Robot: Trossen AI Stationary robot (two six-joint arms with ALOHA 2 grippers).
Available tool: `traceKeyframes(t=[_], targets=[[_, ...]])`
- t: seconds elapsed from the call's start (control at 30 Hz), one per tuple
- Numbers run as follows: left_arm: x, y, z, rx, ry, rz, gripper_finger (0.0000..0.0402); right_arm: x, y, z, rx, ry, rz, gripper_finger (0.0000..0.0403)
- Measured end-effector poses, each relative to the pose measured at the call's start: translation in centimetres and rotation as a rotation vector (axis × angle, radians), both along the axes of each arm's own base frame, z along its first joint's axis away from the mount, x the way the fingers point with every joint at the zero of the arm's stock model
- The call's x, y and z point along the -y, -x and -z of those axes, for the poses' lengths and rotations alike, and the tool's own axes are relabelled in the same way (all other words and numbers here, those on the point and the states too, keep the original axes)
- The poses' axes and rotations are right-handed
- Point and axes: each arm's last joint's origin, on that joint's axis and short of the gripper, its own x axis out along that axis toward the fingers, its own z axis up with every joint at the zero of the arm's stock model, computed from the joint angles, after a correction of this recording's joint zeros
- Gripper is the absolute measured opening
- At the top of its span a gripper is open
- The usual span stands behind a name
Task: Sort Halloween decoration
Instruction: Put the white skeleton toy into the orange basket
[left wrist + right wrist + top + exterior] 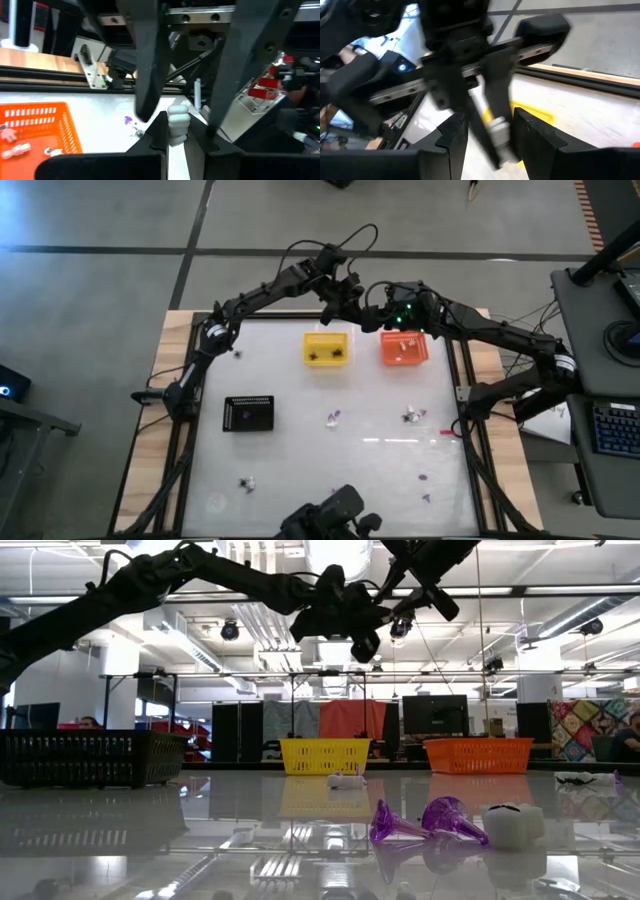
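High view: yellow basket (327, 347) holds black trinkets (328, 356), orange basket (404, 349) white; left gripper (352, 288) clamps a white trinket (178, 124), right gripper (388, 315) spread

No legible text, label, brand, number or sign was found in any of the four views. The yellow basket (327, 347), the orange basket (404, 348) and the black tray (248, 413) on the desk (300, 460) carry no readable marking. Screens and hangings in the room behind, seen in the low view, show no lettering that can be made out.
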Motion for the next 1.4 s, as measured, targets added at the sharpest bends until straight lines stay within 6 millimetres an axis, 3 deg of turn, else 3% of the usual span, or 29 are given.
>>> traceKeyframes(t=[0.4,0.9,1.4], targets=[[-0.4,0.2,0.1,-0.009,0.001,-0.019,0.0007,-0.2,0.3,0.2,-0.030,-0.012,-0.023,0.0140],[-0.5,0.2,0.1,-0.021,0.009,-0.032,0.0007,0.2,-0.5,0.9,-0.063,0.011,-0.012,0.0014],[-0.4,0.3,0.2,-0.034,0.031,-0.021,0.0016,0.1,-0.2,0.3,-0.064,0.049,-0.036,0.0009]])
